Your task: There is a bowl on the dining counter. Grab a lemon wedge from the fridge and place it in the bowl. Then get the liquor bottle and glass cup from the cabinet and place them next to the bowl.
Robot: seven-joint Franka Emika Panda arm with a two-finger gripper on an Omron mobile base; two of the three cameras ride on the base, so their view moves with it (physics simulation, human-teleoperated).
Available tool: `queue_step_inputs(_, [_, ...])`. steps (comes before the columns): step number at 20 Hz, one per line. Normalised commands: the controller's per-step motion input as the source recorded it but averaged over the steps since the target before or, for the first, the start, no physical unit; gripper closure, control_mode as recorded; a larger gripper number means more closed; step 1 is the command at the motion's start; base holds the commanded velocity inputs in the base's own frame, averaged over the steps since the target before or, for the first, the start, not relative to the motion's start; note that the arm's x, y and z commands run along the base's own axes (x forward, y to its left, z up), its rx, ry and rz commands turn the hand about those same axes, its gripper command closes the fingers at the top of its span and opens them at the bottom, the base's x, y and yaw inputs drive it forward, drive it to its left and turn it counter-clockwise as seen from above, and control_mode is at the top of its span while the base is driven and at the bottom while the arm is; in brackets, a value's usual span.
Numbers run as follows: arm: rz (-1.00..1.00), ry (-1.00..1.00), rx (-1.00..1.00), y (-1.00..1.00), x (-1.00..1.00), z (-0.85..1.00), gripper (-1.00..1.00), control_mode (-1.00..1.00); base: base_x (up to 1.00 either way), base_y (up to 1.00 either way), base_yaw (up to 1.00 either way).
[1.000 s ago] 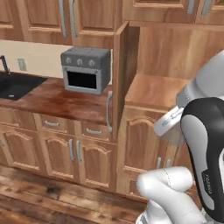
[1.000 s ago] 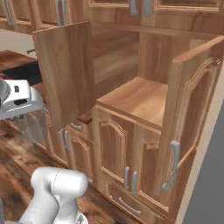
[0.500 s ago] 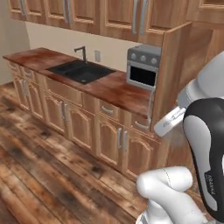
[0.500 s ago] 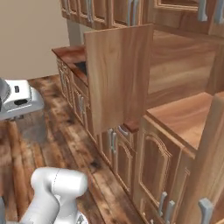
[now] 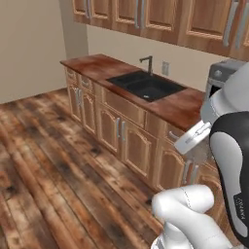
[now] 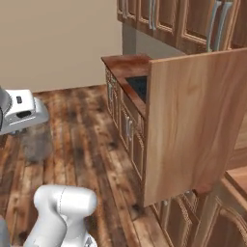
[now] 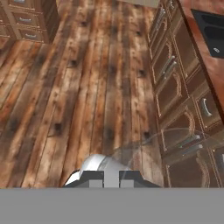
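Observation:
A clear glass cup (image 5: 197,156) hangs under my gripper (image 5: 194,147), which is shut on it. From the right base camera the glass cup (image 6: 36,143) is a faint grey shape below the gripper (image 6: 33,128), above the wooden floor. In the hand view the glass cup (image 7: 175,148) shows as a transparent outline just past the fingertips (image 7: 95,176), which stand close together. The bowl, the lemon wedge, the liquor bottle and the fridge are out of view.
A wooden counter (image 5: 97,65) with a black sink (image 5: 146,85) and tap runs along the wall over lower cabinets (image 5: 121,138). A toaster oven (image 5: 224,73) stands at the right. An open cabinet door (image 6: 193,125) juts out close by. Plank floor (image 5: 53,160) lies to the left.
The whole picture has swept sideways, so the camera has moved: sink counter and open floor have come in, the open cabinet has slid off right. The gripper stays shut on the cup.

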Motion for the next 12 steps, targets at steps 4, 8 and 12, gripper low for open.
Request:
queue_step_inputs(4, [0.00, 0.00, 0.00, 0.00, 0.00, 0.00, 1.00, 1.00, 1.00, 0.67, 0.19])
queue_step_inputs(8, [0.00, 0.00, 0.00, 0.00, 0.00, 0.00, 1.00, 1.00, 1.00, 0.69, 0.17])
queue_step_inputs(12, [0.00, 0.00, 0.00, 0.00, 0.00, 0.00, 1.00, 1.00, 1.00, 0.67, 0.18])
